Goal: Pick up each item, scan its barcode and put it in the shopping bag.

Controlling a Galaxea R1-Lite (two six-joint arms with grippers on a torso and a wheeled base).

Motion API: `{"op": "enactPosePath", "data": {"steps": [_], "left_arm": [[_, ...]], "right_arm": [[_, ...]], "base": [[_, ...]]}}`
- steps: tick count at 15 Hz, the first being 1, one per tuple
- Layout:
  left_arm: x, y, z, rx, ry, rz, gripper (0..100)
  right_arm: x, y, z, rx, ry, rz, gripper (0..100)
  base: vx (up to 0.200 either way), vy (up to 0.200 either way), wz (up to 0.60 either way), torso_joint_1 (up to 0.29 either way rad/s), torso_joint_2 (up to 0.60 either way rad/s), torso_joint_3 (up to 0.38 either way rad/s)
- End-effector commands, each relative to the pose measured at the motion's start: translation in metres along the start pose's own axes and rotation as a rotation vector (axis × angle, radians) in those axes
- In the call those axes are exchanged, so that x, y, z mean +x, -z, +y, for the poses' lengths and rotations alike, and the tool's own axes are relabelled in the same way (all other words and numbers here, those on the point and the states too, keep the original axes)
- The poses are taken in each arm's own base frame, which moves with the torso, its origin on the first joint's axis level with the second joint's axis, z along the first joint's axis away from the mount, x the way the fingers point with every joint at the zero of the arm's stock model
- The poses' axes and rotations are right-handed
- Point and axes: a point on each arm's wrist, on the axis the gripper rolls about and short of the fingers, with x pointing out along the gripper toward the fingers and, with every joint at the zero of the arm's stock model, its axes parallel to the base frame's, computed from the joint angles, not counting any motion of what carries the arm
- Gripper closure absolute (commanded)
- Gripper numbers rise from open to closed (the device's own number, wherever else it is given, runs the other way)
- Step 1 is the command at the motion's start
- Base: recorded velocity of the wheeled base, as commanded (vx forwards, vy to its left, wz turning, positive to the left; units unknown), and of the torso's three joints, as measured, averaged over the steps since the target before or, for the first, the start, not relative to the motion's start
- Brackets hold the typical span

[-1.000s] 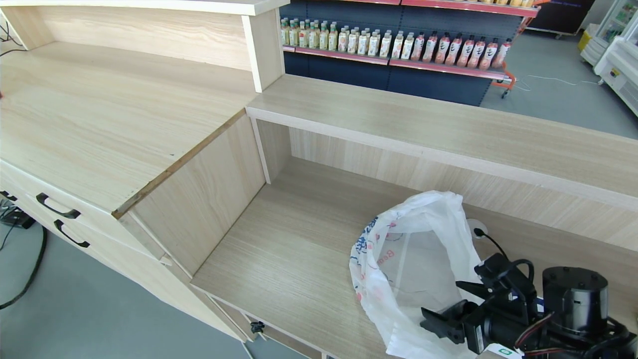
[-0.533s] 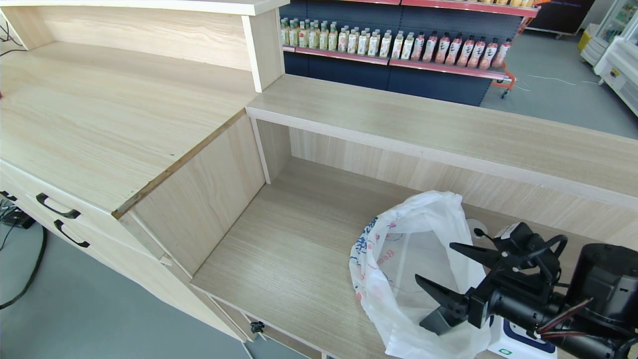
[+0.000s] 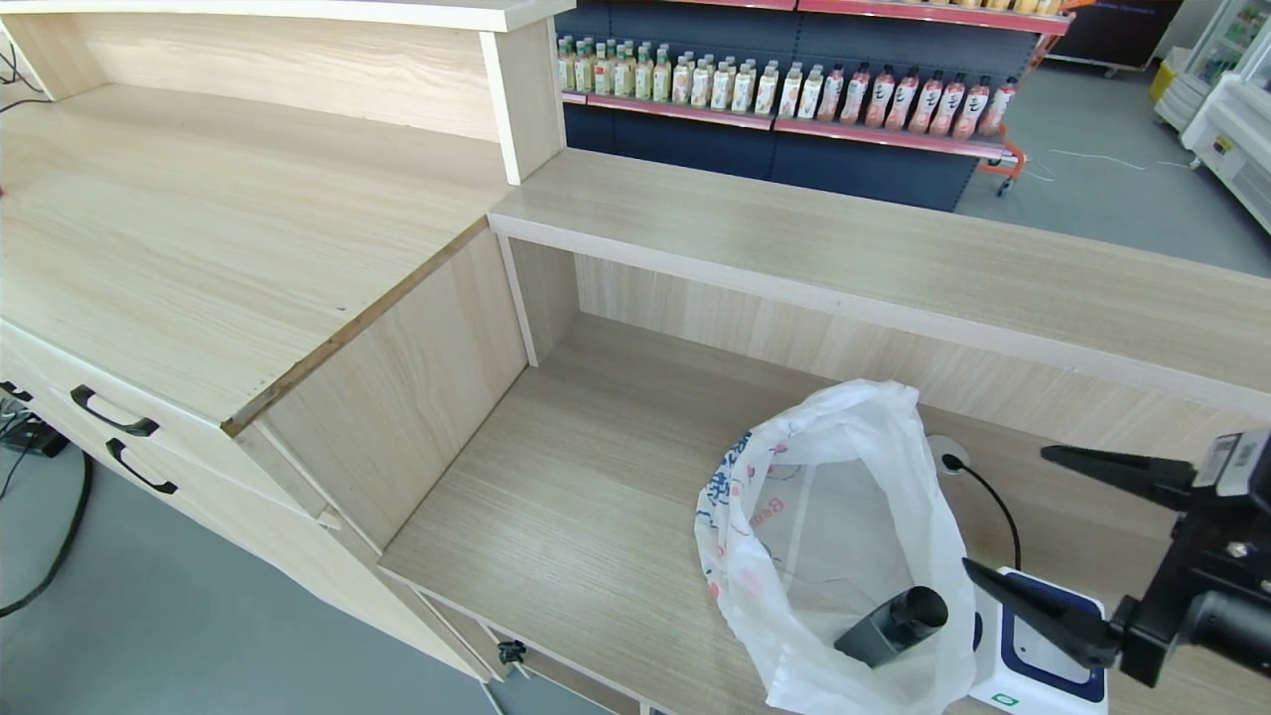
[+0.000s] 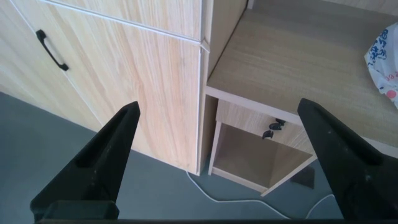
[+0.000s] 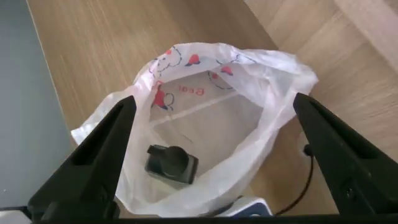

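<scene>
A white plastic shopping bag (image 3: 824,497) stands open on the low wooden counter (image 3: 586,497). A black, tube-ended item (image 3: 891,624) lies at its bottom, also seen from above as the black item (image 5: 171,165) inside the bag (image 5: 261,81). My right gripper (image 3: 1004,508) is open to the right of the bag, above the scanner, with nothing between its fingers. In its own view the right gripper (image 5: 212,98) hangs over the bag's mouth. My left gripper (image 4: 219,104) is open and empty, off the counter's front, over the floor.
A white and blue scanner (image 3: 1043,645) sits right of the bag, its black cable (image 3: 998,501) running to a round socket. A higher cabinet (image 3: 199,258) with black drawer handles stands to the left. A raised ledge (image 3: 894,258) runs behind the counter.
My right gripper drew back up and to the right. The black item still lies in the bag.
</scene>
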Motion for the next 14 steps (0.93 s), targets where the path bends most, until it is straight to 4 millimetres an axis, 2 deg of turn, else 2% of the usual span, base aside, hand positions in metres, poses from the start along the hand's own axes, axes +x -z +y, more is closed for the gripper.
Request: {"op": "enactPosePath", "data": {"steps": [1,5,9,12,14], "left_arm": [[0.0,0.0,0.0,0.0,0.0,-0.001,0],[0.0,0.0,0.0,0.0,0.0,-0.001,0],[0.0,0.0,0.0,0.0,0.002,-0.001,0],[0.0,0.0,0.0,0.0,0.0,-0.001,0],[0.0,0.0,0.0,0.0,0.0,-0.001,0]], "right_arm": [[-0.05,-0.04,-0.017,-0.12,0.166,-0.146,0],[-0.058,-0.05,-0.024,-0.152,0.21,-0.143,0],[-0.061,-0.047,-0.033,-0.107,0.29,-0.049,0],[-0.059,-0.035,-0.032,0.062,0.334,0.083,0],[-0.046,-0.02,-0.031,0.31,0.305,0.198,0]], "base": [[0.0,0.0,-0.6,-0.002,0.0,-0.002],[0.0,0.0,-0.6,0.001,0.0,0.005],[0.0,0.0,-0.6,0.002,0.0,0.002],[0.0,0.0,-0.6,0.001,0.0,0.004],[0.0,0.0,0.0,0.0,0.0,0.0]]}}
